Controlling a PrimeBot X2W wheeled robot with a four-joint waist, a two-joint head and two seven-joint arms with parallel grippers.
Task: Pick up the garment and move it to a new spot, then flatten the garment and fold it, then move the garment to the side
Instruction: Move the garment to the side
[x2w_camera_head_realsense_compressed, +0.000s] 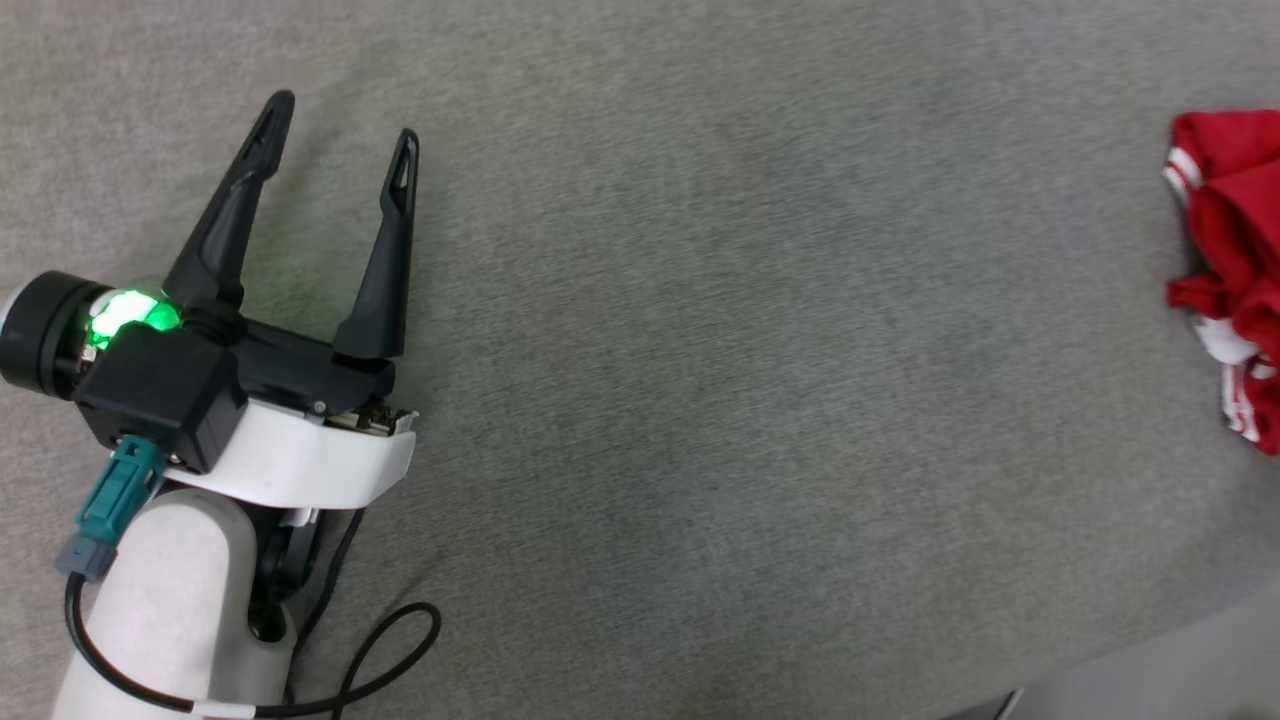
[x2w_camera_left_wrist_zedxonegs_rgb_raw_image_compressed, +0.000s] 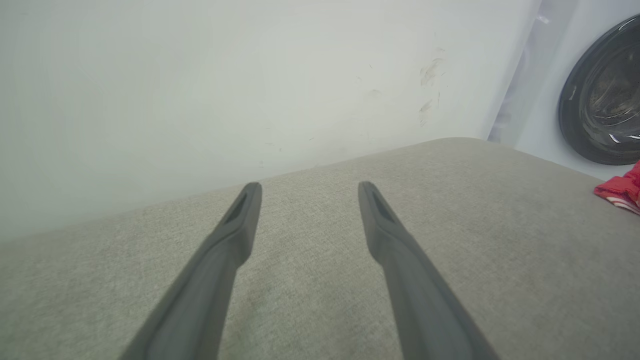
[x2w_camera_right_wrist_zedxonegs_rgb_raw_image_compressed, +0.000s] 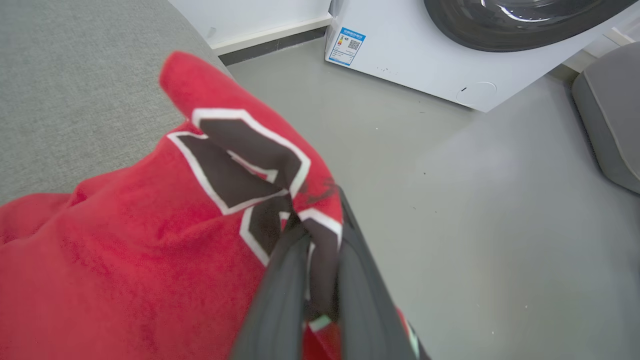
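Note:
The garment is a crumpled red T-shirt with white, red-striped trim, lying at the far right edge of the grey surface in the head view. A corner of the garment shows at the right edge of the left wrist view. My left gripper hovers open over bare grey fabric at the left, far from it, with nothing between its fingers. Seen from the right wrist, my right gripper is shut on a fold of the garment, pinching cloth printed with black, white-outlined characters.
The grey upholstered surface spans most of the head view. A white wall rises behind it. A white washing machine with a dark round door stands on the grey floor. A grey cushion sits at the right.

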